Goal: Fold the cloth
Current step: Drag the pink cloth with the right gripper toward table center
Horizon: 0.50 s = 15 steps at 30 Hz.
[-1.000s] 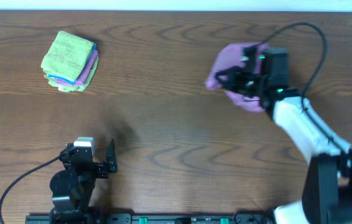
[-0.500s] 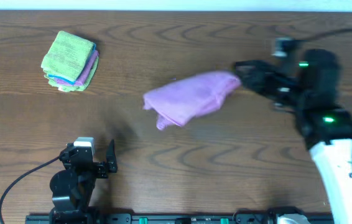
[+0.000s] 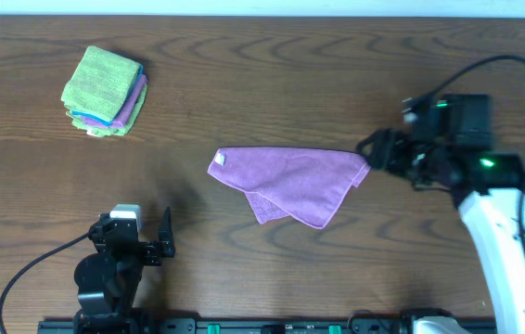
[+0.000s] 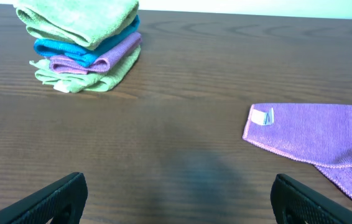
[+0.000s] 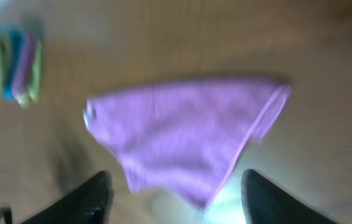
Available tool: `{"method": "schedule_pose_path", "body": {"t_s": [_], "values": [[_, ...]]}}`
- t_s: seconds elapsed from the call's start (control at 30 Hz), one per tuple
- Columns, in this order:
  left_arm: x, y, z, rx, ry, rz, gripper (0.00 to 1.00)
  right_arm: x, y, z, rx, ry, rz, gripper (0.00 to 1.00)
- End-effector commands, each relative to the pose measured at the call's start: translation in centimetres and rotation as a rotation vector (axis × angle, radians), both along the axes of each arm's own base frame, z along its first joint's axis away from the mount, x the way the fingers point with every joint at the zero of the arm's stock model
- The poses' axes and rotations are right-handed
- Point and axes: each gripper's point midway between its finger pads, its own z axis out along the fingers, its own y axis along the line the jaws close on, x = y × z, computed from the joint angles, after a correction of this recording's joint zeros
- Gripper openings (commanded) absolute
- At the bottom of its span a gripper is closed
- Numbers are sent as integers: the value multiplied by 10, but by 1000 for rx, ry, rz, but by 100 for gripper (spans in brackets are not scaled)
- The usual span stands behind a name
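Purple microfibre cloth (image 3: 290, 181) lies loosely spread at frame centre. The right gripper (image 3: 371, 153), released, sits beside its right corner. The left gripper (image 3: 137, 239) is likewise unclenched. Only the left wrist view shows the white corner tag (image 4: 263, 116) sharply.

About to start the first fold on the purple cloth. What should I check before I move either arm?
1. Purple cloth spread flat: not ok. It lies in a lopsided shape, with a second layer showing along its lower edge.
2. Right end effector free of the cloth: ok. It is open beside the right corner, with nothing between its fingers.
3. Left end effector ready: ok. It is open and well short of the cloth.
4. Tag corner exposed for a grasp: ok.
5. Stack of folded cloths apart from the work area: ok.
6. Right wrist view sharp: not ok, it is blurred.
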Motion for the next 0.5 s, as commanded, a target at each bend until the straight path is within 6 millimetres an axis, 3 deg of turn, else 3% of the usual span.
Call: {"method": "schedule_pose_path", "body": {"t_s": [0.0, 0.17, 0.23, 0.47], "values": [[-1, 0, -9, -4, 21, 1, 95, -17, 24, -25, -110, 55, 159, 54], [-1, 0, -9, -4, 21, 1, 95, -41, 41, -57, -397, 86, 255, 49], [-1, 0, -9, -4, 21, 1, 95, -54, 33, -74, -537, 103, 203, 50], [-1, 0, -9, -4, 21, 1, 95, -97, 36, -120, -652, 142, 225, 46]]}}
